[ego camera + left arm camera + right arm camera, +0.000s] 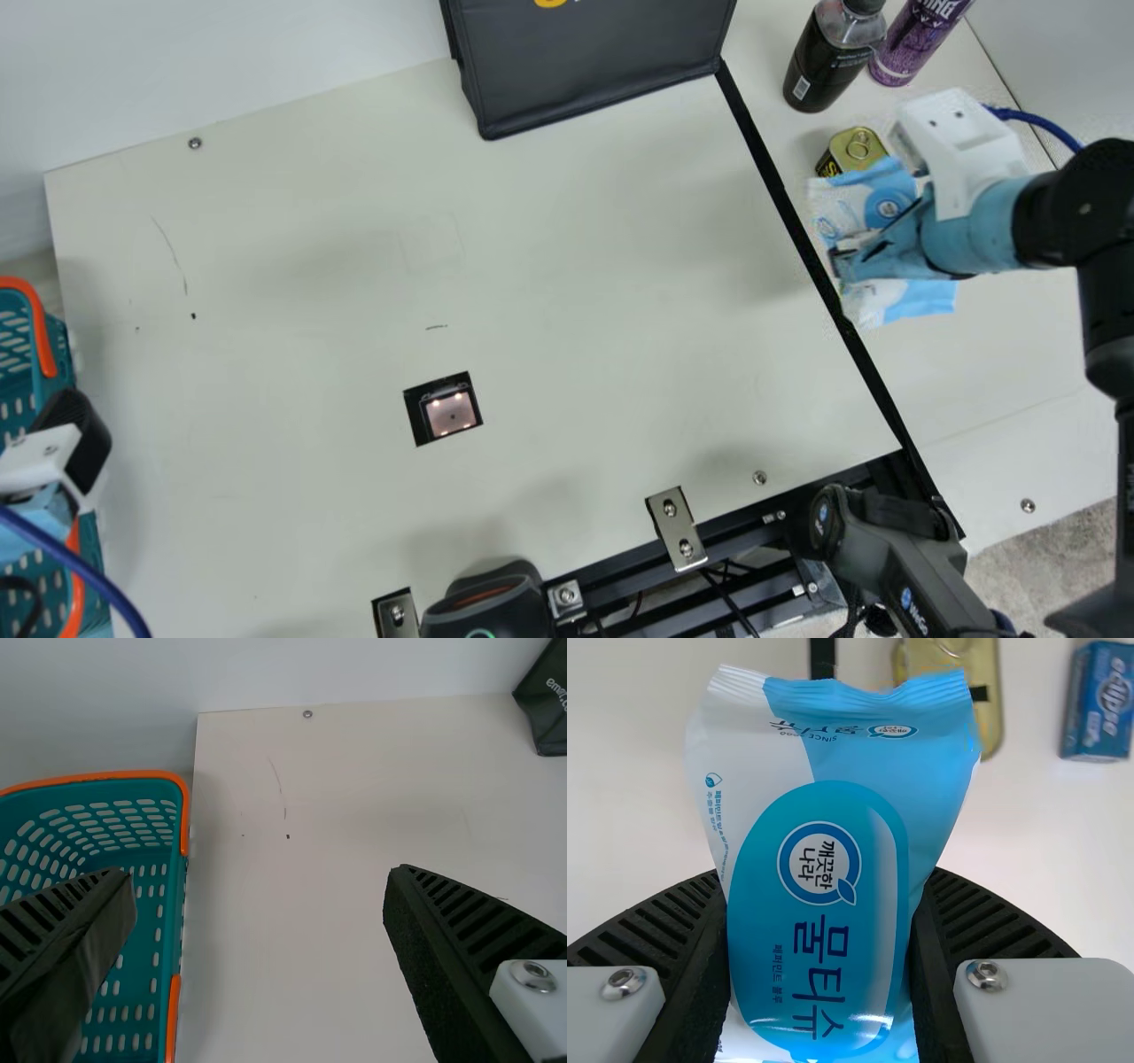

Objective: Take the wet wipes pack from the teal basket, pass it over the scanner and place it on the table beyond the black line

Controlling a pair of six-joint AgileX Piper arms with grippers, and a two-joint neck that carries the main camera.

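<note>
Across the worktop (pixel 576 221), what matters most to us is a small offset at the far right of the main view, well away from the teal basket (pixel 133 775) at its left edge. The black line (pixel 797 232) runs slantwise there, and we find our load just beyond it, close alongside. Our left end effector (pixel 261 877), over by the basket, stands wide with nothing in its grip, too distant to help. Our right end effector (pixel 826 877) is the nearer by far: it is narrowed onto the wet wipes pack (pixel 889 206), pinching it across its width, so the pack lies directly between its two sides. The long axis runs roughly parallel to the line, with one end close to the tin (pixel 859 146). Its underside is clear of the worktop. The scanner (pixel 452 414) is well apart, on the near side of the line, so we take this to be the carrying step, the pack still high over the table. We judge that the next move wants a gentle lowering, then a release, keeping clear of both line and tin; a sideways drift could put a corner on the line.
</note>
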